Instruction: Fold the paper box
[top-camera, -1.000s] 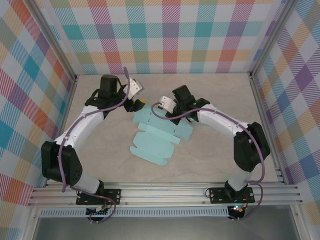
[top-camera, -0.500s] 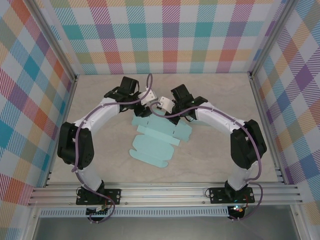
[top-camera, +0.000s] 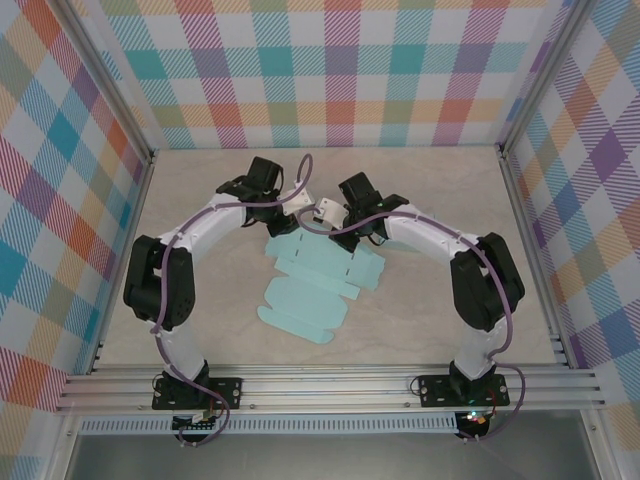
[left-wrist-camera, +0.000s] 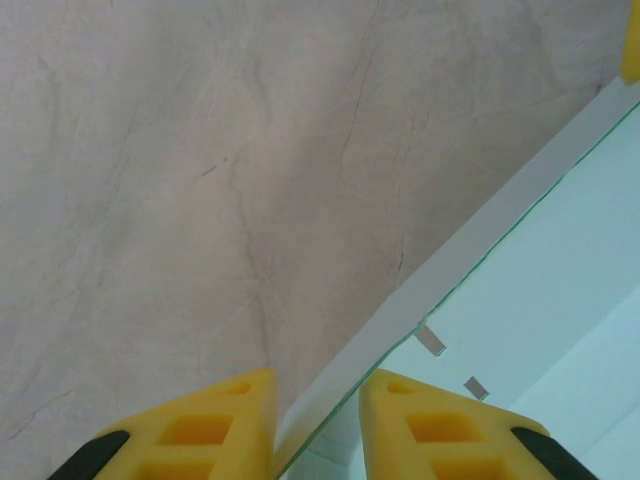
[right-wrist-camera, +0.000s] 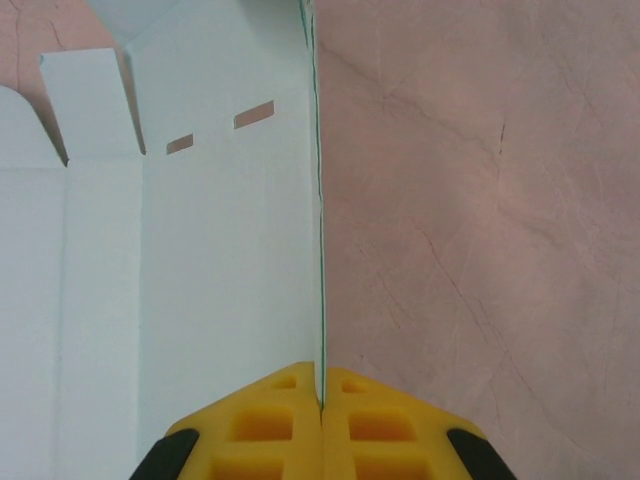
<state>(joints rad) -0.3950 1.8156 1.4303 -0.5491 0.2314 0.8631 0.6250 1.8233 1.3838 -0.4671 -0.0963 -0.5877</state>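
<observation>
The paper box (top-camera: 310, 285) is a flat pale teal die-cut sheet lying mid-table, with its back flap lifted. At that back flap my right gripper (top-camera: 318, 228) is shut, and in the right wrist view the yellow jaws (right-wrist-camera: 322, 400) pinch the flap's thin upright edge (right-wrist-camera: 320, 250). Close beside it on the left sits my left gripper (top-camera: 291, 221). In the left wrist view it (left-wrist-camera: 317, 425) straddles the raised flap edge (left-wrist-camera: 440, 270), with its yellow fingers (left-wrist-camera: 210, 425) still apart and a gap on each side of the paper.
Bare beige tabletop (top-camera: 420, 320) surrounds the sheet. Checked walls close in the back and both sides, and an aluminium rail (top-camera: 330, 385) runs along the near edge. Both arms arch over the sheet's back half and nearly meet.
My left arm has come down to the box's back flap, next to the right gripper, and its jaws have narrowed. The right gripper has kept its pinch.
</observation>
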